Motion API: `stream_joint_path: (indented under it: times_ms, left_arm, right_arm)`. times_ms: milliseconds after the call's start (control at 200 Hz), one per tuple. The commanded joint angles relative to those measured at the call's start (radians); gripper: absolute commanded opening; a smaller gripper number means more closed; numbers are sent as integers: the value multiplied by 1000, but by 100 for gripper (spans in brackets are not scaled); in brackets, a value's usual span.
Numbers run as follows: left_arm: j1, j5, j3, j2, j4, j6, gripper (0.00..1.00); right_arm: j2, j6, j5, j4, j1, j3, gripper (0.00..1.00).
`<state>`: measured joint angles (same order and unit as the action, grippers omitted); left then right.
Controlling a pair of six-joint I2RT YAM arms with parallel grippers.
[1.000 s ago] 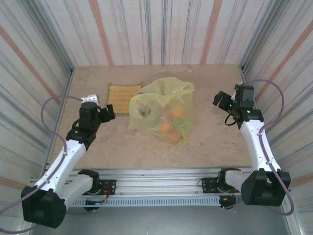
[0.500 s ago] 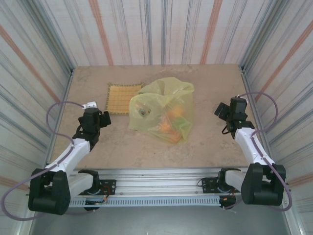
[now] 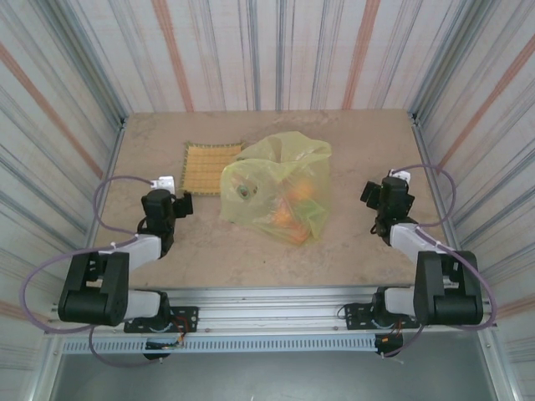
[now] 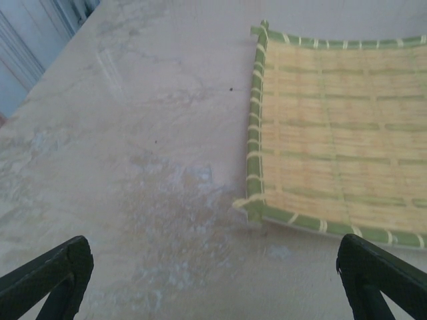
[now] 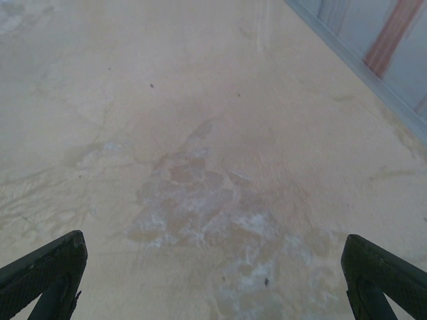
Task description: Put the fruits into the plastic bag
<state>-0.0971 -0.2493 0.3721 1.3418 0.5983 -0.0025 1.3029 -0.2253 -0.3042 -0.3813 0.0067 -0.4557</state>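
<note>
Centre of the overhead view: the plastic bag (image 3: 280, 185) lies slumped on the table (image 3: 359, 251), with the fruits (image 3: 294, 207) showing orange and green through its film. Your left gripper (image 3: 180, 205), centre left, and right gripper (image 3: 370, 192), centre right, have their jaws wide apart and hold nothing, well clear of the bag. Risk: any further reach could snag the thin film and spill the fruit toward the woven mat (image 3: 211, 165).
</note>
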Motion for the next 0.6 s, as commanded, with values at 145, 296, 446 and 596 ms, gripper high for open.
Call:
stream_joint_path:
  times_ms: [145,296,446,596]
  left_arm:
    - [58,172,24,160,203,46,99]
    - [68,244,34,173,205,70,99]
    - [69,248,39,168,188,67,99]
    - [69,249,34,166,196,68,99]
  right_arm:
    - [171,106,59,-466,5,97,99]
    - [249,139,120,-553,6,103,99]
    - [235,108,164,-467,-23,72,99]
    - [241,113,158,-483,-20,76,99]
